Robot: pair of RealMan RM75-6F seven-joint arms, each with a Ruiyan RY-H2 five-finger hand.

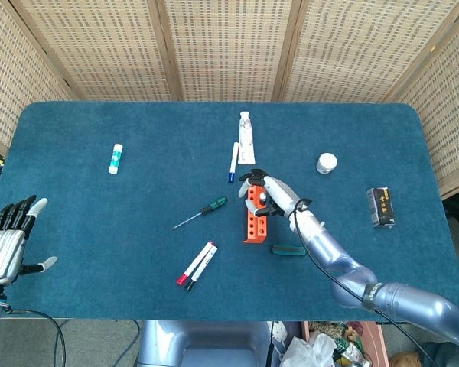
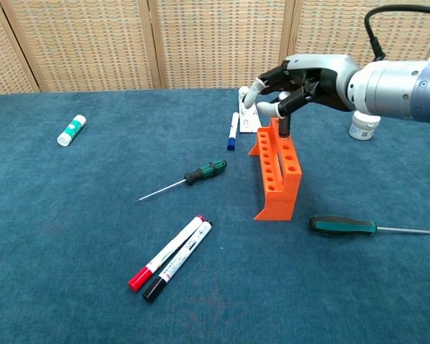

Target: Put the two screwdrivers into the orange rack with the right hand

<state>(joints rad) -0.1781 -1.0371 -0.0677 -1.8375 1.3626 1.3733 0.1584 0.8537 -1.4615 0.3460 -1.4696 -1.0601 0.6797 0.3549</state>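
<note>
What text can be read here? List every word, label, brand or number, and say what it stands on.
None can be read.
Black box: yellowish marks, too small.
White tube: print too blurred.
Markers: small print on the barrels, unreadable.
Glue stick: green label, no legible words.
</note>
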